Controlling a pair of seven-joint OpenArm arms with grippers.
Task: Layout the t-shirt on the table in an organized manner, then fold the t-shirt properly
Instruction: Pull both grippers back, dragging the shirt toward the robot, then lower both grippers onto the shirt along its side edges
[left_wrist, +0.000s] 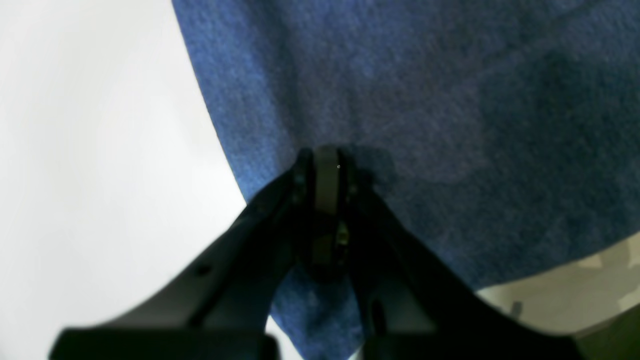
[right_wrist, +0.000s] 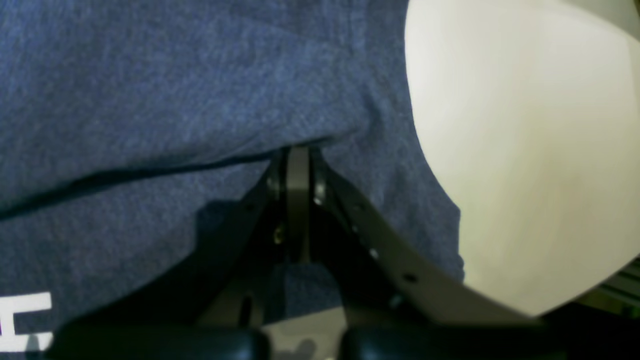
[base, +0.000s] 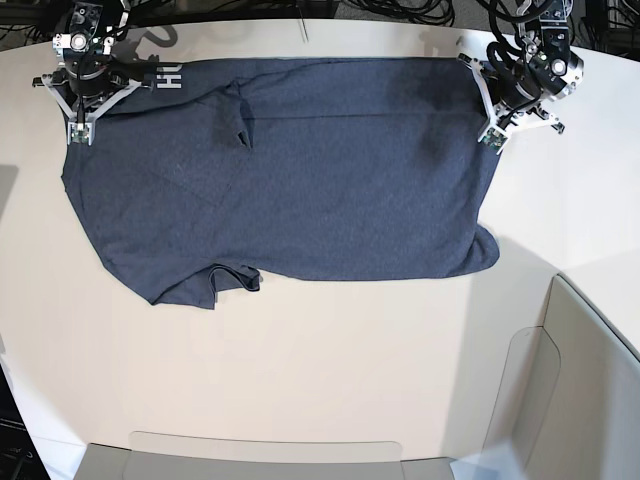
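The left gripper (left_wrist: 326, 165) and right gripper (right_wrist: 298, 160) are pinching the t-shirt (base: 300, 170) tight at two and ten o'clock on the table (base: 330, 360).

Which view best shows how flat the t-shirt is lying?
The base view: the whole t-shirt is visible spread across the table, with rumpled lower corners. The wrist views show only close cloth and some table beside each shut claw, left and right.

White lettering (right_wrist: 25, 320) cut off, perhaps illegible.
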